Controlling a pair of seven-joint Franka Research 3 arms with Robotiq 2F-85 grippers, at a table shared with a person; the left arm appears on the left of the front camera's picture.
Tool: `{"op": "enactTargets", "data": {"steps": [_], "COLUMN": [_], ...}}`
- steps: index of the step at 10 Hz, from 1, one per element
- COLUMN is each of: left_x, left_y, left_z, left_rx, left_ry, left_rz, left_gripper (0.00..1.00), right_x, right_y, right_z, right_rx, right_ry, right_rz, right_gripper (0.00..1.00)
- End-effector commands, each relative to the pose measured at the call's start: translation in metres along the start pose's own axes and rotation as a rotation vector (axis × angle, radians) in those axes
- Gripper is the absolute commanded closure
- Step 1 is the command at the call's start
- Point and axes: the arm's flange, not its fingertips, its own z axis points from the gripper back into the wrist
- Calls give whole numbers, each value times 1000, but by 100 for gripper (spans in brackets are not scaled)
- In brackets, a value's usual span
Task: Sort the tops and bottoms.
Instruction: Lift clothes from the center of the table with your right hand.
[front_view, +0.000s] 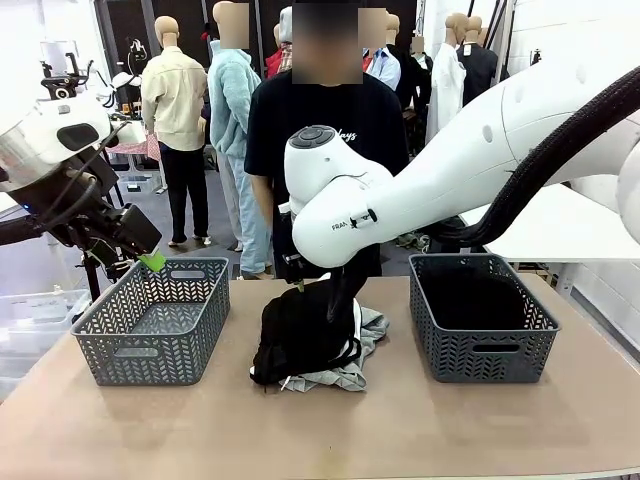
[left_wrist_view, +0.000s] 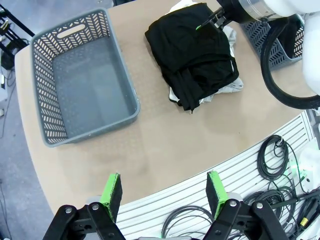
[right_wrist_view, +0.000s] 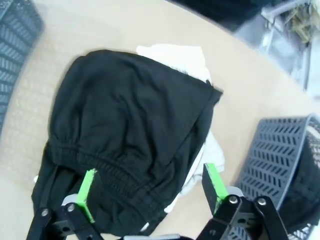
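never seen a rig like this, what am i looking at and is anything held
Two white robot arms at a table, a person opposite. The front picture is from a fixed camera between the arms; the other two are from wrist cameras looking along each claw. On the table: a left basket, a right basket, and between them a black garment on a pale garment. The right claw hangs open over the black garment; the left claw is open, raised beside the left basket. Nothing is held.
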Motion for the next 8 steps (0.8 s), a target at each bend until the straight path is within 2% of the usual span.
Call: {"op": "enactTargets", "data": {"steps": [1, 2, 5, 8], "left_x": [-1, -1, -1, -1], "left_y": [1, 1, 1, 1], "left_z": [1, 1, 1, 1], "left_rx": [-6, -6, -6, -6], "left_ry": [7, 7, 7, 7], "left_rz": [-1, -1, -1, -1], "left_gripper": [13, 13, 13, 13], "right_x": [-3, 0, 11, 6], "right_y": [5, 11, 17, 1], "right_z": [-15, -20, -37, -56], "right_rx": [-19, -6, -25, 6], "right_ry": [52, 104, 127, 123], "right_rz": [-171, -187, -353, -416], "right_gripper": [0, 0, 0, 0]}}
